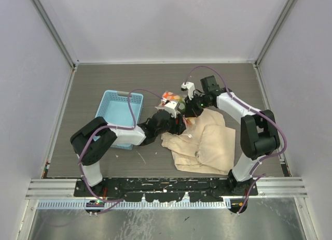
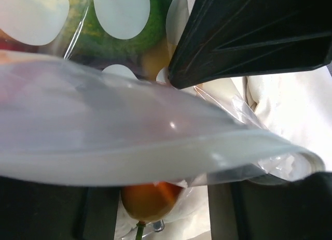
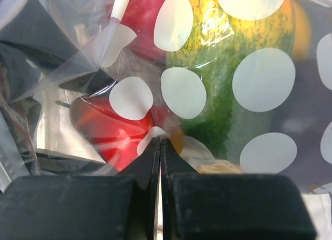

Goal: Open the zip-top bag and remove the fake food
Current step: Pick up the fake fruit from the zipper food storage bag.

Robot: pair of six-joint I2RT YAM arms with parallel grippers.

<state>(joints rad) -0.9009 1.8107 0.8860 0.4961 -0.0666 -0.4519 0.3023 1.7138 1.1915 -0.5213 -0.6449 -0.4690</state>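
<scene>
From above, the zip-top bag [image 1: 167, 95] sits at mid-tabletop [image 1: 129, 76], between a light blue basket [image 1: 111, 102] and a beige cloth bag [image 1: 207, 141]. The fake food [image 1: 175, 102] shows inside it as red and orange. The left gripper [image 1: 171, 112] is at its near side and the right gripper [image 1: 188, 106] just beside it on the right. In the left wrist view, the bag's whitish zip strip [image 2: 155, 157] runs across the whole picture, close to the lens. Behind the spotted film above it lies a green piece [image 2: 104, 38], and an orange piece [image 2: 150, 198] shows below. A black angular part [image 2: 249, 38] presses in from the upper right. This gripper's own fingers [image 2: 41, 211] stand apart at the bottom corners, but the strip hides their tips, so I cannot tell whether they hold anything. In the right wrist view, the two fingers [image 3: 228, 209] are pressed together with only a thin slit between them, pinching the clear film at their tips. Just beyond, through the white ovals, sit a red fruit [image 3: 104, 133] and a green-and-yellow striped one [image 3: 223, 84].
</scene>
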